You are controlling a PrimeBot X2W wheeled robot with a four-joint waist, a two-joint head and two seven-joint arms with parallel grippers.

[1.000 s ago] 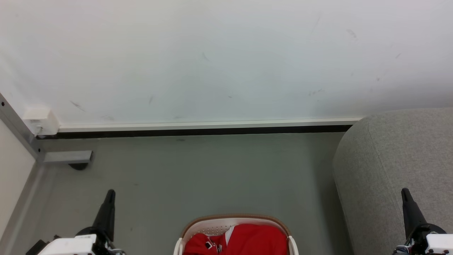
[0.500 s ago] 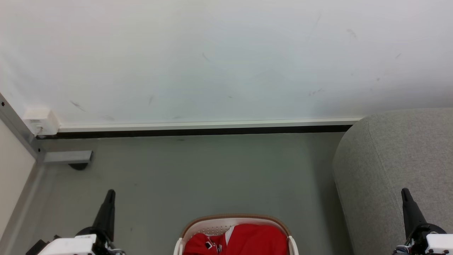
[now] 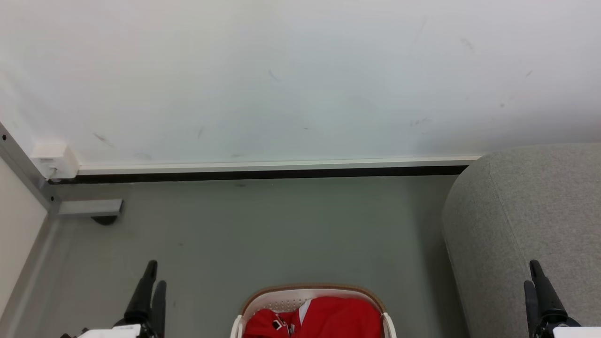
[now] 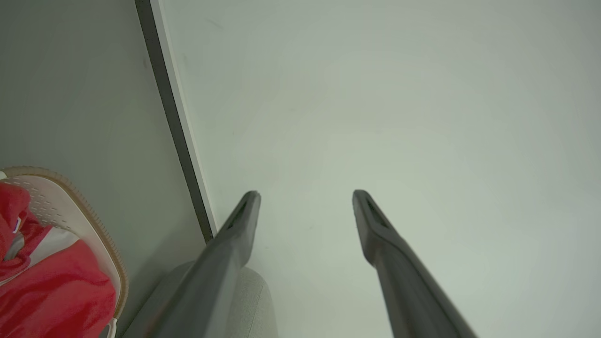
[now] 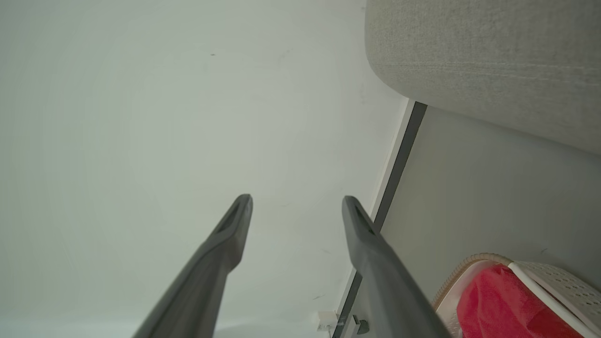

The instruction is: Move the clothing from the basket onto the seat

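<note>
The red clothing (image 3: 324,320) lies bunched inside the white basket (image 3: 310,295) at the bottom centre of the head view, a white sleeve part and small emblem showing. The grey seat (image 3: 526,211) fills the right side. My left gripper (image 3: 155,274) stands open at the lower left, well left of the basket, holding nothing. My right gripper (image 3: 530,274) stands open at the lower right, in front of the seat. The left wrist view shows the clothing (image 4: 51,291) and the basket (image 4: 101,237); the right wrist view shows the clothing (image 5: 497,305), the basket (image 5: 558,281) and the seat (image 5: 488,61).
A white wall (image 3: 300,80) with a dark baseboard (image 3: 263,173) runs across the back. At the far left stand a metal frame post (image 3: 23,169) with a foot bracket (image 3: 89,207) and a small white box (image 3: 54,157). Grey floor (image 3: 281,234) lies between wall and basket.
Both grippers have dropped slightly lower in the head view and opened, so two fingers of each now show apart. The basket, clothing and seat have not moved.
</note>
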